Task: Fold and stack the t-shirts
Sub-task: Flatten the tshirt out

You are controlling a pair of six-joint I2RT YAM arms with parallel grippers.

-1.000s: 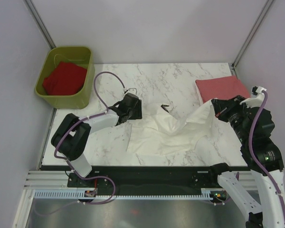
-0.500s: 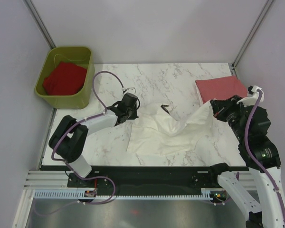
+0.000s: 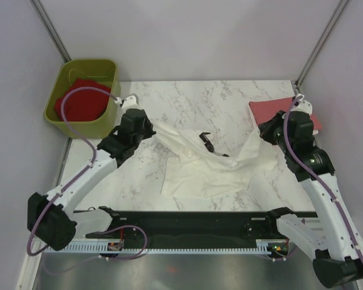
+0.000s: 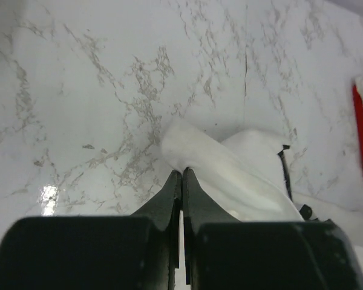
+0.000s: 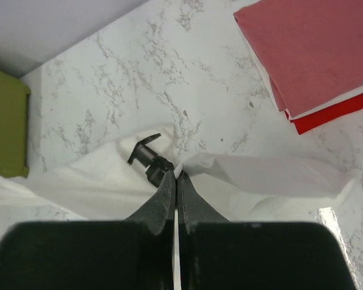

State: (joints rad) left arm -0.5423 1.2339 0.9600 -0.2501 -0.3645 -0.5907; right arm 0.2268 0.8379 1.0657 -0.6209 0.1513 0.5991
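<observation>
A white t-shirt [image 3: 199,172] with small black marks hangs stretched between both grippers, and its lower part lies crumpled on the marble table [image 3: 187,96]. My left gripper [image 3: 150,125] is shut on the shirt's left corner, near the tub. In the left wrist view the jaws [image 4: 182,172] pinch a fold of the white cloth [image 4: 230,175]. My right gripper [image 3: 262,130] is shut on the right corner, and its tips [image 5: 176,173] grip the white cloth [image 5: 260,175]. A folded salmon pink t-shirt [image 5: 314,54] lies on a red one [image 5: 333,112] at the back right.
An olive-green tub [image 3: 106,124] stands at the back left corner with a red t-shirt [image 3: 81,99] inside. The pink and red stack [image 3: 269,110] lies just behind the right arm. Grey walls close in on both sides and at the back.
The left gripper has shut on the white shirt's left corner and carried it back and left towards the tub. The right arm has come down with its corner, so the cloth is stretched out.
</observation>
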